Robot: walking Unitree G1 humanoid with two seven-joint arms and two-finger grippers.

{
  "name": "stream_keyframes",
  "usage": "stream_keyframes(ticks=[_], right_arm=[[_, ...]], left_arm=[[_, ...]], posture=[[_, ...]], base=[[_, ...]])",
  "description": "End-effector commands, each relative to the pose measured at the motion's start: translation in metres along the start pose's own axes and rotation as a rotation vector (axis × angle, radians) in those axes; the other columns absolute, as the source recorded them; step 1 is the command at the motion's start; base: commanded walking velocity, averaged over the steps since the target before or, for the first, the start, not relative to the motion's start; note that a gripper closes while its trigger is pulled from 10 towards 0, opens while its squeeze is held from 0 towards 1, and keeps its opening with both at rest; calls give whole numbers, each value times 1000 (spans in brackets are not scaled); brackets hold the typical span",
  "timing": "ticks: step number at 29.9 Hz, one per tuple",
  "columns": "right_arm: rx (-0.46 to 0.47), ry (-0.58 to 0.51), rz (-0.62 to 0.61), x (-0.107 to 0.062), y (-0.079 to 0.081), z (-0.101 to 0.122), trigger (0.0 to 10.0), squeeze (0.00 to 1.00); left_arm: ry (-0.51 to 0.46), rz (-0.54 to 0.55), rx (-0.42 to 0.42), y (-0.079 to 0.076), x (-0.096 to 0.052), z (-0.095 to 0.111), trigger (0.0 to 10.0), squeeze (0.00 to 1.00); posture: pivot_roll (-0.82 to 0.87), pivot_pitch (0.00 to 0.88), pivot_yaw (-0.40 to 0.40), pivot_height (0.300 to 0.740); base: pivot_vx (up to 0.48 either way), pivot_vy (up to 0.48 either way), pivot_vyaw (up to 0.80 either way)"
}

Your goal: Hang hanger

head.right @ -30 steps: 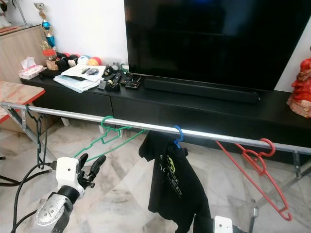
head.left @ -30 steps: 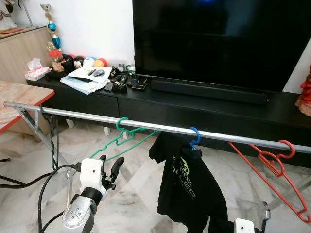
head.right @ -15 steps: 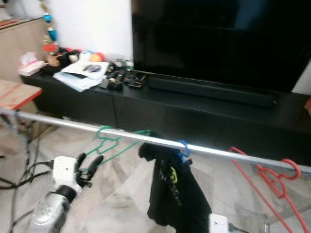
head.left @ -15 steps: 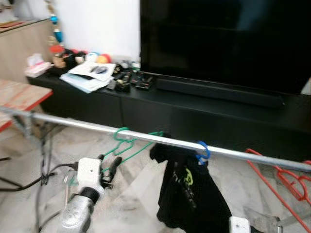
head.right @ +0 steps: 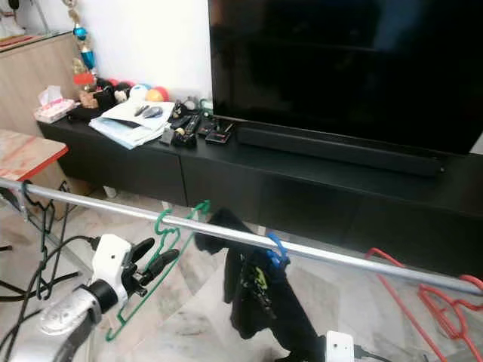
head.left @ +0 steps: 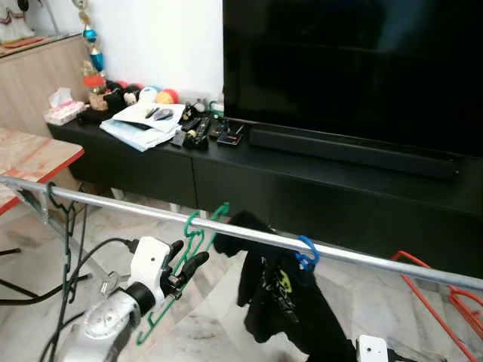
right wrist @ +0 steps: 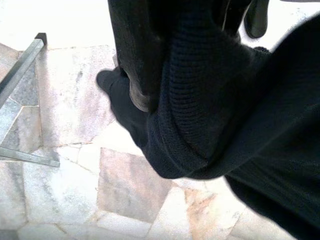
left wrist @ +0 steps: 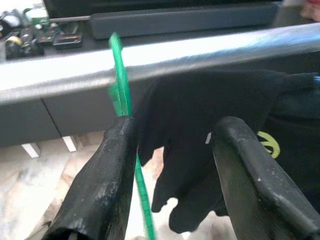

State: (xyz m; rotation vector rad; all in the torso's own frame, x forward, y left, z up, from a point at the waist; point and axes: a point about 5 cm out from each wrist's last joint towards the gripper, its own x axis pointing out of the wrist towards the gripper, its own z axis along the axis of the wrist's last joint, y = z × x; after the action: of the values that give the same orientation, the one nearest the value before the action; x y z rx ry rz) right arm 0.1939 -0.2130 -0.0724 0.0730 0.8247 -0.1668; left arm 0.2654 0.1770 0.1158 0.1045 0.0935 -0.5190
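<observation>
A green wire hanger [head.left: 190, 228] hooks over the silver rail [head.left: 121, 200] and hangs down toward the floor. My left gripper [head.left: 189, 255] is open just below the rail. In the left wrist view the green hanger [left wrist: 120, 80] runs beside one of the fingers [left wrist: 107, 170], inside the gap. To the right, a black T-shirt [head.left: 283, 294] hangs from a blue hanger [head.left: 305, 252] on the same rail. A red hanger [head.left: 445, 290] leans at the far right. My right wrist [head.left: 370, 351] sits low by the shirt's hem. Black cloth [right wrist: 210, 100] covers most of the right wrist view.
Behind the rail stands a long black TV console [head.left: 317, 177] with a large TV [head.left: 355, 68], papers [head.left: 143, 124], remotes and a tissue box [head.left: 62, 113]. A red-edged table [head.left: 34, 154] is at the left. A black hanger [head.left: 72, 249] dangles from the rail's left end over marble floor.
The camera has shifted. My left gripper has come up to the green hanger, whose wire now lies between its fingers. The hanger has swung and now hangs more edge-on.
</observation>
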Motion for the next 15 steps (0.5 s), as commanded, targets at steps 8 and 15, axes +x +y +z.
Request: stream_keyframes(ticks=[8,15], right_arm=[[4,-3,-4,1,-1,4,10000,0],[6,2,-5,1,-1,4,10000,0]], left_arm=[[180,74,23,23,9,-3,10000,0],[241,101,-100,2,41,-13,10000,0]], posture=[[170,0,-8,740],[155,0,-10,740]], base=[[0,0,0],[0,0,0]])
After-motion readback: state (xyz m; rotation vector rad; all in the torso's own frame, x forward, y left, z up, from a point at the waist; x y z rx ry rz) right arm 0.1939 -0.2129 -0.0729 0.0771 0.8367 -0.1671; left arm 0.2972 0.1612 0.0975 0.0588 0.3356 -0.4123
